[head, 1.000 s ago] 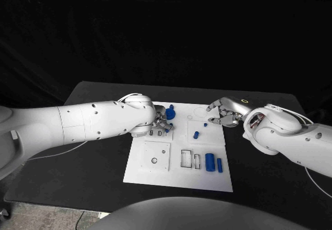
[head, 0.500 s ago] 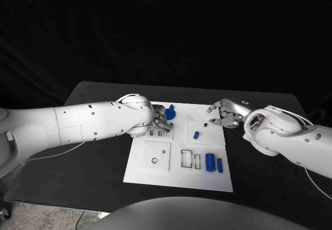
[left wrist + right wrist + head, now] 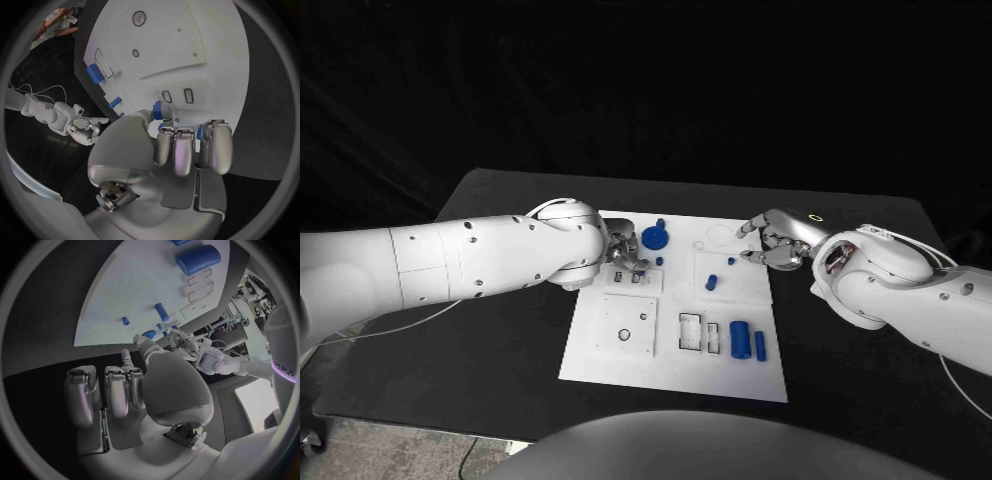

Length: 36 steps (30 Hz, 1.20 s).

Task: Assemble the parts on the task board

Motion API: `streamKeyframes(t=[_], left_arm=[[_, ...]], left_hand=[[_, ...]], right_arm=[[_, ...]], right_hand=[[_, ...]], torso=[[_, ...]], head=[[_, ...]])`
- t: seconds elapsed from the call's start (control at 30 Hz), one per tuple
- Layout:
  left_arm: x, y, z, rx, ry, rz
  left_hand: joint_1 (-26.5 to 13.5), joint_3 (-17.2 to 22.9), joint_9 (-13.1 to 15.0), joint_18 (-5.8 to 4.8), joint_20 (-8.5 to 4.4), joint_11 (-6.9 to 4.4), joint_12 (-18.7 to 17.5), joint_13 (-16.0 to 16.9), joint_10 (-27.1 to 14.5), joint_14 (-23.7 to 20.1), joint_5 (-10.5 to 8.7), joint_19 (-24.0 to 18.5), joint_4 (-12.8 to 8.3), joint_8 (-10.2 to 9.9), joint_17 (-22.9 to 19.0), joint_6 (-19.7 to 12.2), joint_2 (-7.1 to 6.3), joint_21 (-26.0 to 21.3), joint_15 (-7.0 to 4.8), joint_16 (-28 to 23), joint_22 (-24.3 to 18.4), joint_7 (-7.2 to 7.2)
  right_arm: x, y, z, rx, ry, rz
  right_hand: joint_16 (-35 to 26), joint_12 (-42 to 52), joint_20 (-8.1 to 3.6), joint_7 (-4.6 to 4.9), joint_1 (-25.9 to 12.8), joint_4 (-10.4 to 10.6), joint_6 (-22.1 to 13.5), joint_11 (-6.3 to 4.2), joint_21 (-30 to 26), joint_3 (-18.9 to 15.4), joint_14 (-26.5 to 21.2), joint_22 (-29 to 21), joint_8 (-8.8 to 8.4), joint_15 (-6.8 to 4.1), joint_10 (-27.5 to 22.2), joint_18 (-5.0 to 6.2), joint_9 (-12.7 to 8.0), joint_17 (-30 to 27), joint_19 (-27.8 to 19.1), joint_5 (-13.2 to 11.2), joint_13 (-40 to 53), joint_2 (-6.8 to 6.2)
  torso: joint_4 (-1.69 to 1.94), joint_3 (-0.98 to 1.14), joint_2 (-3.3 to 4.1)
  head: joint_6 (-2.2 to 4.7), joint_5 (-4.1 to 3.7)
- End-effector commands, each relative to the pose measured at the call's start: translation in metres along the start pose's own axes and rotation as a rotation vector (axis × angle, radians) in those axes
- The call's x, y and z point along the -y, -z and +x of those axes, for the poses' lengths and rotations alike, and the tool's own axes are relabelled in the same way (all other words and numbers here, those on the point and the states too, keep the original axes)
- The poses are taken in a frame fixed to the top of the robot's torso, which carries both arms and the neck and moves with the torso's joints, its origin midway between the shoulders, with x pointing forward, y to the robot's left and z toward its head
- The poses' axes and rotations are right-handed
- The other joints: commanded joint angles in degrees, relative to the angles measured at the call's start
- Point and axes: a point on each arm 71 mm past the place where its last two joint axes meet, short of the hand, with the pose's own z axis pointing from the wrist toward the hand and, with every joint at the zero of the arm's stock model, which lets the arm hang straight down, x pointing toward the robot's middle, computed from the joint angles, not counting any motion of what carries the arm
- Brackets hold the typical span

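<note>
On the table [image 3: 488,340] the task board [image 3: 668,365] lies mid-surface, two cylinders [image 3: 747,338] side by side near its right edge, a peg [image 3: 710,281] behind them, a round part [image 3: 655,237] by its far edge.

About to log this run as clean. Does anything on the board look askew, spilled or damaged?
Nothing stands out. The task board lies flat on the table, and the blue parts sit on it, none spilled onto the black table.
</note>
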Motion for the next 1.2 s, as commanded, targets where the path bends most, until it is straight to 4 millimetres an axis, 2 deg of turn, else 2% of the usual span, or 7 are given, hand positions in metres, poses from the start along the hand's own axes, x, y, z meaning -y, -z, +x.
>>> streamKeyframes(t=[0.03, 0.23, 0.5, 0.8, 1.2], left_arm=[[-0.002, 0.002, 0.000, 0.032, -0.006, -0.004], [-0.007, 0.004, 0.002, 0.062, -0.009, -0.022], [-0.012, 0.004, 0.010, 0.085, -0.009, -0.047], [-0.014, 0.003, 0.020, 0.085, 0.000, -0.053], [-0.015, 0.006, 0.025, 0.072, -0.002, -0.052]], left_hand=[[-0.77, 2.16, 0.12, 0.09, 0.11, -0.21, 0.13, 16.22, 6.32, 6.03, -0.52, -0.33, -1.31, -0.35, 15.06, -0.36, -0.15, -0.41, 0.49, 0.14, 7.53, -0.17], [-1.33, 3.27, 0.32, 0.11, 0.17, -0.14, 0.13, 16.22, 6.32, 6.03, -1.02, -0.36, -1.43, -0.67, 15.06, -0.39, -0.49, -0.47, 0.55, 0.14, 7.53, -0.10], [-2.17, 4.78, 0.46, 0.19, 0.28, 0.02, 0.13, 16.22, 6.32, 6.03, -2.17, -0.64, -1.66, -1.50, 15.06, -0.71, -0.94, -0.70, 0.67, 0.14, 7.33, 0.10], [-2.44, 5.52, 0.50, 0.26, 0.34, 0.10, 0.13, 16.22, 6.32, 6.03, -2.54, -0.87, -1.87, -1.97, 15.06, -0.96, -1.02, -0.88, 0.73, 0.14, 7.14, 0.22], [-2.56, 5.99, 0.53, 0.33, 0.39, 0.15, 0.13, 16.22, 6.32, 6.03, -2.72, -1.10, -2.04, -2.19, 15.06, -0.97, -1.01, -1.04, 0.78, 0.14, 6.95, 0.26]], right_arm=[[0.001, 0.000, 0.001, -0.003, 0.000, 0.003], [0.002, 0.001, 0.002, -0.003, -0.001, 0.005], [0.003, 0.001, 0.003, -0.001, -0.003, 0.007], [0.007, 0.003, 0.003, -0.002, -0.002, 0.016], [0.011, 0.005, 0.003, -0.003, -0.001, 0.030]], right_hand=[[0.19, 0.22, 0.51, 0.16, 0.24, -0.07, 0.29, 0.40, 0.25, 0.31, 5.98, 15.08, -0.38, 0.50, 6.12, -0.39, -0.05, 15.10, 5.98, 0.25, 15.07, 0.38], [0.19, 0.22, 0.52, 0.15, 0.27, -0.12, 0.19, 0.40, 0.25, 0.36, 5.98, 15.08, -0.46, 0.50, 6.12, -0.39, -0.11, 15.10, 5.98, 0.30, 15.07, 0.33], [0.19, 0.22, 0.53, 0.13, 0.32, -0.19, 0.10, 0.40, 0.25, 0.41, 5.98, 15.08, -0.53, 0.51, 6.12, -0.39, -0.17, 15.10, 5.98, 0.36, 15.07, 0.30], [0.19, 0.22, 0.55, 0.13, 0.51, -0.37, 0.09, 0.39, 0.25, 0.61, 5.98, 15.08, -0.58, 0.51, 6.12, -0.39, -0.26, 15.10, 5.98, 0.58, 15.07, 0.30], [0.19, 0.22, 0.57, 0.18, 0.96, -0.92, 0.22, 0.42, 0.25, 1.31, 5.98, 15.08, -0.69, 0.54, 6.12, -0.39, -0.55, 15.10, 5.98, 1.75, 15.07, 0.31]], torso=[[-0.02, -0.02, 0.03], [0.01, 0.03, 0.00], [-0.16, 0.00, 0.03], [-0.14, -0.04, 0.11], [-0.10, -0.04, 0.07]], head=[[0.00, 0.27], [0.00, 0.53], [0.00, 0.70], [0.00, 0.55], [0.00, 0.59]])
